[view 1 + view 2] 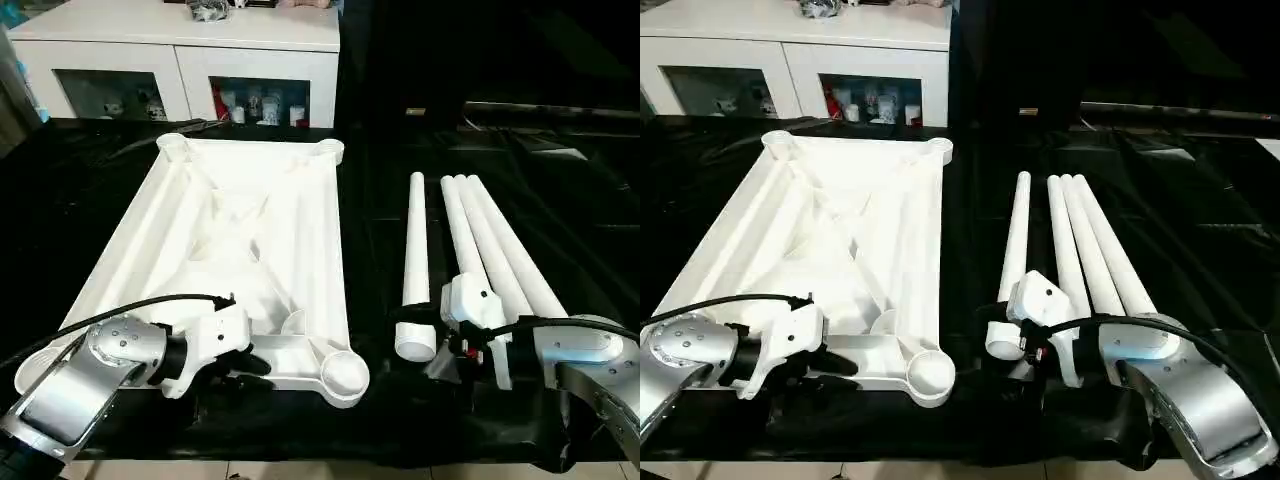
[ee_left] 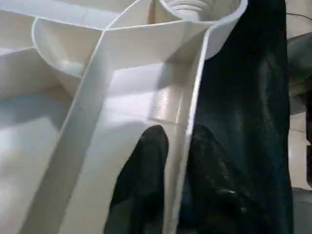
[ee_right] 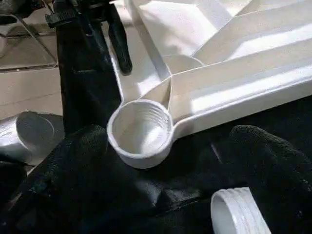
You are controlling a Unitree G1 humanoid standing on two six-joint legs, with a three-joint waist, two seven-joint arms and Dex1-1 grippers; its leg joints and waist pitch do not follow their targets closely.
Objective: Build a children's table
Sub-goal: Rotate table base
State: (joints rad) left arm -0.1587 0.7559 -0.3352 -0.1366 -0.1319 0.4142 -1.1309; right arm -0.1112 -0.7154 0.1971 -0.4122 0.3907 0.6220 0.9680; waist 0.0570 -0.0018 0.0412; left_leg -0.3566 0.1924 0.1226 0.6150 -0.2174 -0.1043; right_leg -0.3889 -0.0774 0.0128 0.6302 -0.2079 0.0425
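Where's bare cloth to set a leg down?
Free: the black-cloth strip between the upturned white plastic tabletop and the four white tube legs, and right of the legs. Crowded: near edge, around both claws.

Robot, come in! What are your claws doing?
Left claw pinching tabletop rim. Right claw open by leg. Nothing blocking.

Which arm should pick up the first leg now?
Right. The right gripper stands open beside the nearest leg, while the left gripper straddles the tabletop's rim.
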